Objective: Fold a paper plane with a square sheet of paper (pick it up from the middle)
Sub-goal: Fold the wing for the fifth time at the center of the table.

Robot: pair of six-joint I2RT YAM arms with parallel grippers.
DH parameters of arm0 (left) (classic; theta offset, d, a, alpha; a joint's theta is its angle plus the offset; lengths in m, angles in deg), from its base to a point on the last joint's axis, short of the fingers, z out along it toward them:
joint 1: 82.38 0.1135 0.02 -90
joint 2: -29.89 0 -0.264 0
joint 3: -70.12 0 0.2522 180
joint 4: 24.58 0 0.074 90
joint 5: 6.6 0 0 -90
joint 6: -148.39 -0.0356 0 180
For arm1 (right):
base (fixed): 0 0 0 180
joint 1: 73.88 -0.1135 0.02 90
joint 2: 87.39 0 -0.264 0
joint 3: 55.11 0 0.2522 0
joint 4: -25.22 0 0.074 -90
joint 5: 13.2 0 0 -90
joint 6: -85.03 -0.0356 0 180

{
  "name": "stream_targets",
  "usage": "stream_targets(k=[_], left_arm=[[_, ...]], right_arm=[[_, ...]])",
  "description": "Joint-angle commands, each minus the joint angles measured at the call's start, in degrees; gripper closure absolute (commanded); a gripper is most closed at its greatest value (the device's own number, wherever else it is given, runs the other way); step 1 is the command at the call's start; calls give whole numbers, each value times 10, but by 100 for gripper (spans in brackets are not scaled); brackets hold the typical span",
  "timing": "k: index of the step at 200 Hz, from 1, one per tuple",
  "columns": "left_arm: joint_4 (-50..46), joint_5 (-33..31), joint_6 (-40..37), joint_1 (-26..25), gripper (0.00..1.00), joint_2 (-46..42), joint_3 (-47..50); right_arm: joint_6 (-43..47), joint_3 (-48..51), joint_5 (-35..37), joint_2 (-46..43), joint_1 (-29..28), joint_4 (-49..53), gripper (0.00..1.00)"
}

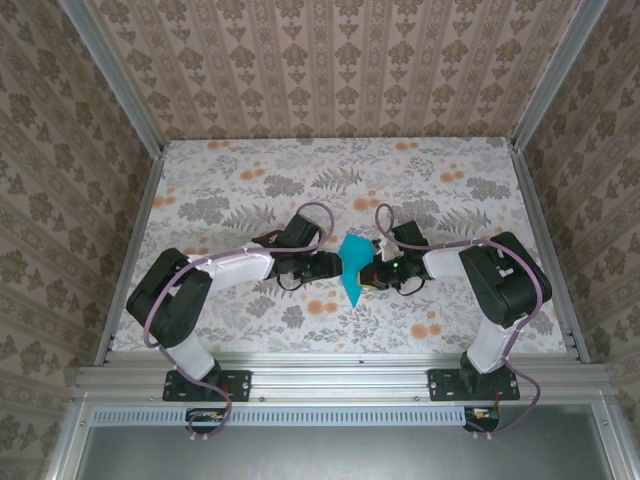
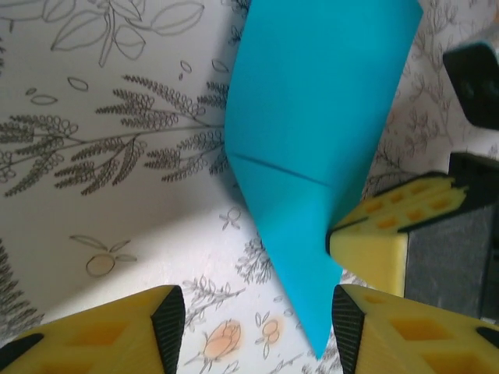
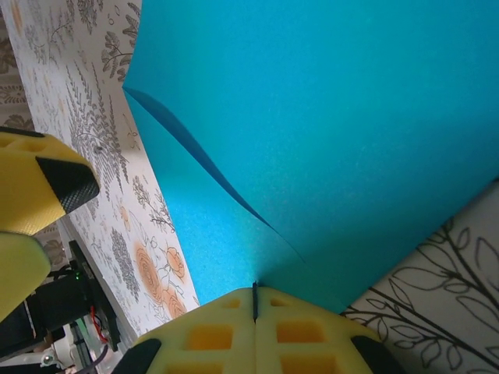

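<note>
The teal-blue sheet of paper is folded into a slim pointed shape like a paper plane, with a crease across it. It sits mid-table between both grippers. My right gripper is shut on the paper's edge; its yellow fingers meet at the fold, and layers of paper spread out above them. My left gripper is open. The paper's pointed tip hangs between its fingers, close to the right pad. The right gripper's yellow finger touches the paper's side.
The table wears a floral cloth, with patterned walls and metal frame rails on all sides. The left gripper's finger sits close to the paper on the left. Both arm bases stand at the near edge.
</note>
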Motion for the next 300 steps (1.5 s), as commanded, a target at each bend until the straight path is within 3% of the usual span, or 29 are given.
stream_targets(k=[1,106,210,300], left_arm=[[40,-20,46,-9,46,21,-22],[57,-41,74,-21,61,94,-70],[-27,-68,21,-31,98,96,-106],[-65,-88,2,-45,99,99,-124]], right_arm=[[-1,15,15,19,6,6,96],[15,9,14,13,10,23,97],[24,-3,42,-32,10,57,95],[38,-13,79,-47,7,90,88]])
